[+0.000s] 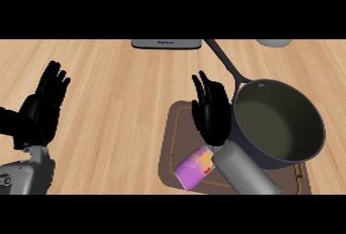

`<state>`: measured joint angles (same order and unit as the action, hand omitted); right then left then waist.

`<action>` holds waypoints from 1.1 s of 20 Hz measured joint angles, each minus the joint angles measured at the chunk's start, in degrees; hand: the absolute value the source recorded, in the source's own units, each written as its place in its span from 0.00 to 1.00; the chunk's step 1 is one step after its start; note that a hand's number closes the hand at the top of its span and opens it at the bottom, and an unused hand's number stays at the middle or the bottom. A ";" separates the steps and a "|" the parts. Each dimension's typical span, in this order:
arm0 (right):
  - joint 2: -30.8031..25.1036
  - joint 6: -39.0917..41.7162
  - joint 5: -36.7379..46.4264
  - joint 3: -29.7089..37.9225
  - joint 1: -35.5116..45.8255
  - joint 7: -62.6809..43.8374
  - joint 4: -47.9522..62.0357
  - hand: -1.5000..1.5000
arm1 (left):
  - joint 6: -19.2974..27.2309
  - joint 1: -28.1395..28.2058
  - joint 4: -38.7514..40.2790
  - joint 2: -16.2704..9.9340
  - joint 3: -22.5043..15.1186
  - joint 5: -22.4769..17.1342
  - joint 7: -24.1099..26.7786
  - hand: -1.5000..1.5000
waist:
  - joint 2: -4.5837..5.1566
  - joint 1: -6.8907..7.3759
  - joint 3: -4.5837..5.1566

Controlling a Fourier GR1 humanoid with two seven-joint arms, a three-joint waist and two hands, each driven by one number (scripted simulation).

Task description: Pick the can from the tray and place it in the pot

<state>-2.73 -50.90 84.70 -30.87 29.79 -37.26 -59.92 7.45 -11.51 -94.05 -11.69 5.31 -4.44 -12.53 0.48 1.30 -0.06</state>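
On the light wooden surface (pixel 115 137), the purple-and-yellow can (pixel 196 167) lies tilted on the brown rounded tray (pixel 177 137), not yet lifted. The black right hand (pixel 211 112) hovers above it, fingers straight, grasping nothing. The dark long-handled metal pot (pixel 277 123) waits beside it. The left hand (pixel 42 107) rests open at the view's left.

Two grey cylindrical forearms, left hand (pixel 42 107) and right hand (pixel 211 112) — matte black, slender-fingered

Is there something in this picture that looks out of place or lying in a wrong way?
One thing stands out: the can lies on its side on the brown tray, partly hidden under the right forearm. The pot also sits on the tray, overhanging its right edge. Nothing looks spilled or damaged.
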 measured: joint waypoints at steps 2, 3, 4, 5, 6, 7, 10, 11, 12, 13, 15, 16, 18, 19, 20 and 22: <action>-0.50 -3.29 -5.99 -1.22 0.09 4.87 -0.58 0.00 | 0.02 -0.07 -0.27 0.00 -0.03 0.00 -0.31 0.50 | 0.06 0.25 -0.04; -0.66 -4.49 -9.01 -2.04 0.11 7.11 -1.53 0.00 | 0.11 -0.49 -0.31 -0.10 0.10 -0.05 -0.73 0.50 | 0.07 0.25 -0.05; -1.29 -5.44 -12.47 -2.75 0.37 9.33 -2.85 0.00 | 0.16 -0.48 -0.26 0.18 -0.02 -0.08 -0.66 0.50 | 0.08 0.27 -0.06; -1.60 -6.30 -15.47 -3.63 0.21 11.24 -4.41 0.00 | 0.21 -0.83 -0.25 0.13 0.11 -0.21 -1.08 0.50 | 0.03 0.15 -0.06; -2.60 -7.30 -18.72 -4.27 -0.20 13.32 -5.95 0.00 | -0.02 -0.44 -0.31 0.07 0.14 -0.30 -1.03 0.50 | -0.01 0.10 -0.06; -3.87 -7.98 -22.16 -4.80 -0.30 15.27 -7.72 0.00 | -0.06 -0.64 0.00 -0.03 0.27 -0.27 -0.94 0.50 | -0.01 -0.03 -0.06; -8.23 -9.54 -32.32 -6.58 -1.95 20.66 -14.13 0.00 | 0.12 -0.24 -0.62 0.10 0.41 -0.28 -1.00 0.50 | -0.15 -0.31 -0.06; -10.01 -9.96 -35.74 -7.03 -2.82 22.45 -16.29 0.00 | 0.22 -0.58 -0.47 -0.07 0.68 -0.28 -1.26 0.50 | -0.17 -0.46 -0.05; -11.85 -10.58 -38.90 -7.44 -4.02 24.58 -18.17 0.00 | 0.20 -0.48 -0.65 -0.16 0.76 -0.26 -1.40 0.50 | -0.21 -0.54 -0.04; -13.80 -10.90 -42.10 -7.64 -4.92 26.39 -20.44 0.00 | 0.24 -0.36 -0.83 -0.06 0.65 -0.21 -1.64 0.50 | -0.23 -0.64 -0.05; -18.23 -11.43 -48.33 -7.98 -7.28 30.41 -24.91 0.00 | -0.12 -0.34 0.15 -0.19 1.18 -0.44 -0.80 0.50 | -0.24 -0.87 -0.04; -20.01 -11.37 -51.52 -7.96 -8.24 32.57 -26.65 0.00 | -0.34 -0.10 -0.15 -0.42 1.37 -0.59 -1.06 0.50 | -0.27 -0.87 -0.03; -23.88 -11.20 -56.80 -7.63 -11.51 36.68 -30.85 0.00 | -0.43 0.10 -0.23 -0.43 1.58 -0.63 -0.93 0.50 | -0.34 -1.08 -0.01; -25.74 -11.08 -59.55 -7.00 -12.94 38.98 -32.41 0.00 | -0.36 0.76 -0.20 0.04 1.28 -0.33 -0.19 0.50 | -0.35 -1.12 -0.02; -27.59 -10.79 -62.13 -6.54 -14.65 41.09 -34.45 0.00 | 0.15 0.05 -0.23 0.06 1.27 -0.03 -0.96 0.50 | -0.37 -1.27 -0.02; -30.40 -9.75 -67.07 -4.97 -17.69 45.41 -37.85 0.00 | -0.35 -0.24 0.57 -0.38 1.85 -0.23 -0.64 0.50 | -0.43 -1.39 0.02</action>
<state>-33.14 -60.66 17.63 -35.85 12.10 8.15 -97.77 7.09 -11.74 -93.48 -12.07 7.16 -4.67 -13.17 0.05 -0.09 -0.04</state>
